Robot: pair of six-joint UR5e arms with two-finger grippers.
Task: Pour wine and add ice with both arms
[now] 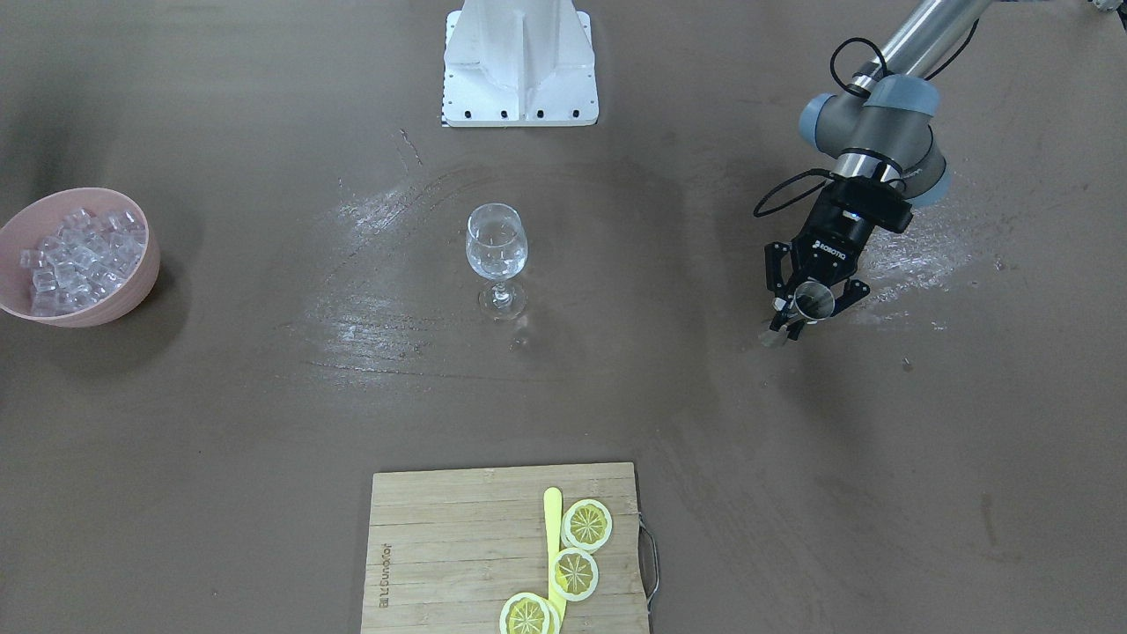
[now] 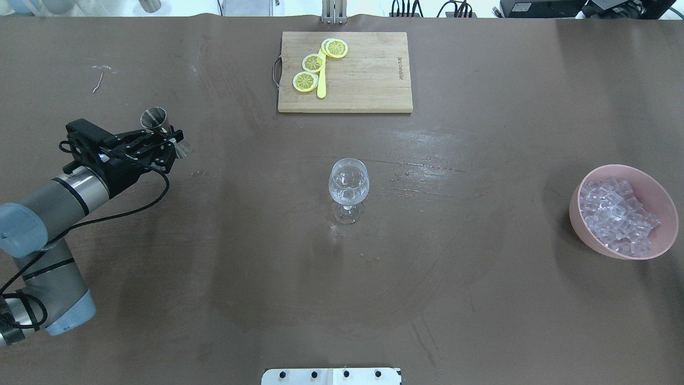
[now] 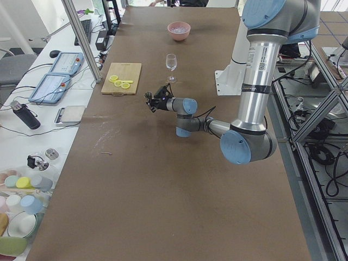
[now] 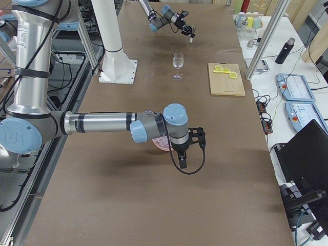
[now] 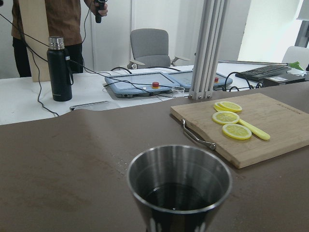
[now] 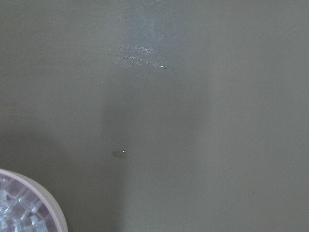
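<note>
1. Left gripper (image 1: 808,304): fingers pinched on a small metal cup (image 5: 178,181). The grip sits below the rim, which leaves the mouth free for pouring.
2. The cup is upright with dark liquid in the bottom. We read that as the wine, held level so nothing spills.
3. The wine glass (image 2: 348,184) stands mid-table, well apart from the cup, with no dark liquid in it. That central spot suits reach from both arms.
4. The ice (image 2: 614,214) is piled in a pink bowl (image 2: 585,232) at the right end of the table, on the right arm's side.
5. Right gripper (image 4: 182,156): it shows only in the side view, near the bowl. It is spread open. Its wrist camera catches only the bowl's rim in a corner, so we judge it beside the bowl, not over it.
6. Our read: the pour is not yet done. Next, carry the cup over the glass and tip it. The main risk is that the stemmed glass topples if bumped.
</note>
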